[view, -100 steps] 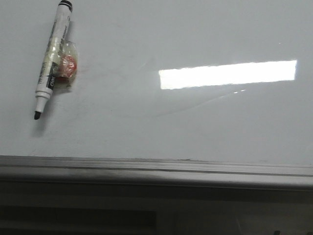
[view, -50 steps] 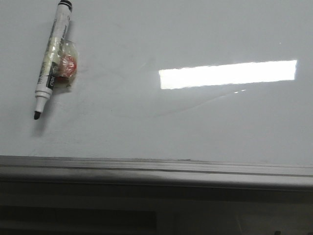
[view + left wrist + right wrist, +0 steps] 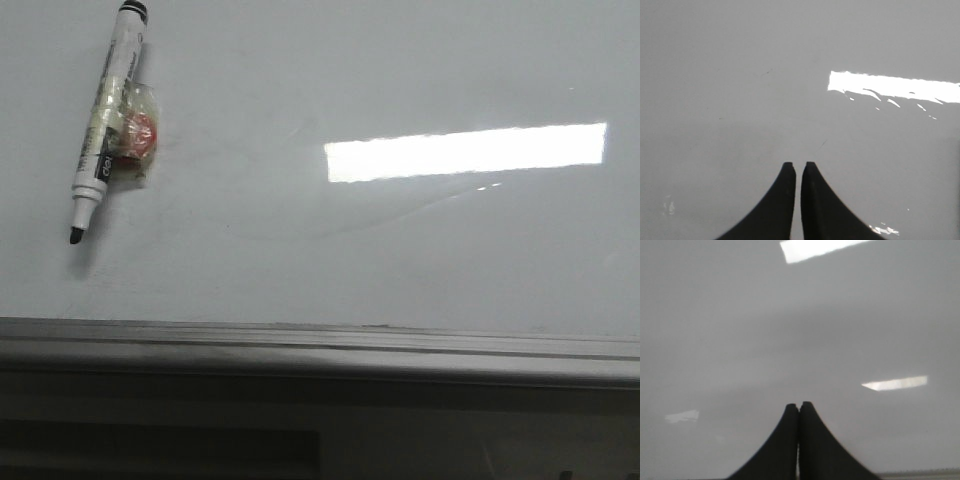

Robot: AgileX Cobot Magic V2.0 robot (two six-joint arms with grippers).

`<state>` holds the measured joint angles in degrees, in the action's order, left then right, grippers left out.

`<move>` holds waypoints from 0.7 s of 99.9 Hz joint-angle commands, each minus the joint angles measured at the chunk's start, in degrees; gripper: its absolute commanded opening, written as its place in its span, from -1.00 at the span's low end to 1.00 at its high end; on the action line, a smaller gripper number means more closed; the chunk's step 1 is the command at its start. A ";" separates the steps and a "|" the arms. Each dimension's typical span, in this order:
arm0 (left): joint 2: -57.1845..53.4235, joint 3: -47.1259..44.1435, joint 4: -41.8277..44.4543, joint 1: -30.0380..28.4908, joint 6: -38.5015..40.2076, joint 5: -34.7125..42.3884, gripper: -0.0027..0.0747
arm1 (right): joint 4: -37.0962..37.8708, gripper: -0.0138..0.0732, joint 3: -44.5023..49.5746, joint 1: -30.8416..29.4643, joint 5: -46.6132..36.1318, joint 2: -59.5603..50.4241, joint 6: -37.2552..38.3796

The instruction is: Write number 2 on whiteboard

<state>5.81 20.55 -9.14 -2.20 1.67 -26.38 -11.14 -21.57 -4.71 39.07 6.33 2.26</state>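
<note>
The whiteboard (image 3: 400, 260) fills the front view, glossy white-grey, with a grey metal edge rail (image 3: 320, 345) along its near side. No number 2 shows on it. An uncapped black-tipped marker (image 3: 108, 110) lies at the far left with a taped red piece (image 3: 138, 138) on its side. Neither gripper shows in the front view. In the left wrist view my left gripper (image 3: 797, 166) is shut and empty over bare board (image 3: 740, 90). In the right wrist view my right gripper (image 3: 799, 405) is shut and empty over bare board (image 3: 790, 330).
A bright rectangular light reflection (image 3: 465, 152) lies on the board at the right of the middle. Faint curved smudges (image 3: 390, 220) run below it. Below the rail is a dark frame (image 3: 300, 430).
</note>
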 commanded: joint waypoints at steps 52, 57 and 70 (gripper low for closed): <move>1.86 -5.52 -12.95 2.75 -4.09 20.89 0.06 | 0.40 -0.84 -1.99 0.87 -1.06 1.40 1.64; 1.86 -5.52 -13.07 4.34 -5.33 20.89 0.06 | 0.40 -0.84 -1.99 0.87 -1.17 1.40 0.93; 2.38 -5.63 -13.23 10.75 -6.84 19.84 0.06 | 0.40 -0.84 -1.99 0.87 -1.27 1.40 -0.73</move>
<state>6.50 13.42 -21.46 4.99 -3.67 -10.17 -10.99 -21.57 -3.89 41.87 6.55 2.92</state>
